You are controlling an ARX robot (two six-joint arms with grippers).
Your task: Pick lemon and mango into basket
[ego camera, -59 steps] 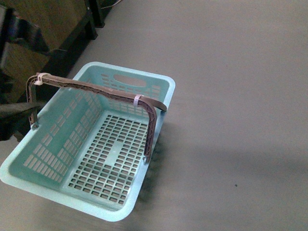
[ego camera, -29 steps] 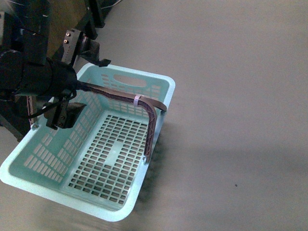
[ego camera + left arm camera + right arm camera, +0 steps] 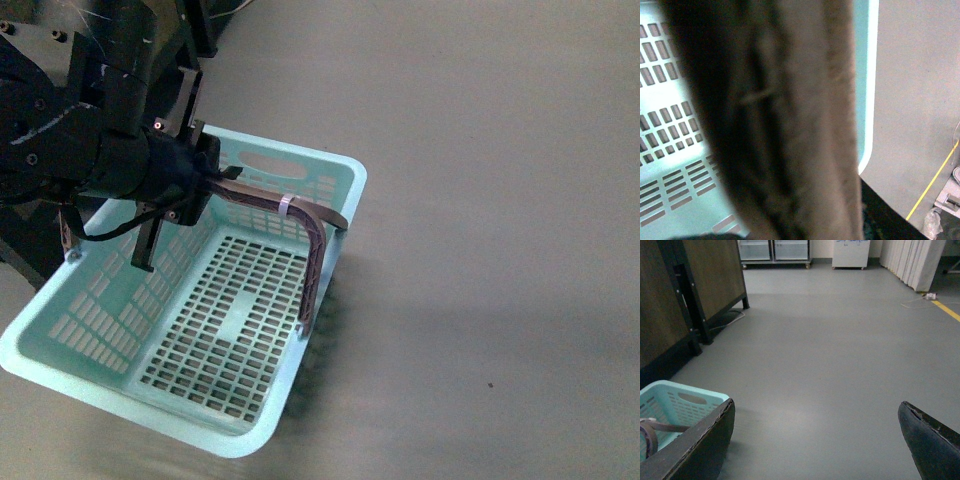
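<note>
Front view: a light teal basket (image 3: 320, 185) is seen standing on a grey floor (image 3: 480, 200), towards the left of the picture, with its slotted base bare. One brown handle (image 3: 318, 250) is raised across the basket's open top, and a white tie (image 3: 285, 207) is wrapped around it near its bend. The left gripper (image 3: 195, 185) is held over the far left part of the basket, right at this handle, where the handle's left stretch is hidden behind the black arm. Whether its fingers are pressed onto the handle cannot be told from this angle.

From the left wrist camera, the handle (image 3: 790, 125) is seen blurred and very close, filling most of the picture, with the basket's slotted wall (image 3: 670, 125) behind it and a yellow floor line (image 3: 935, 180) off to one side. No fingers can be made out there.

From the right wrist camera, the right gripper (image 3: 816, 407) is shown with its two dark fingers (image 3: 700, 445) spread wide apart, with nothing between them, above the floor. A corner of the basket (image 3: 685, 400) and a loop of the handle (image 3: 650, 432) are seen beside one finger. A dark wooden cabinet (image 3: 705, 280) is seen beyond the basket.
</note>
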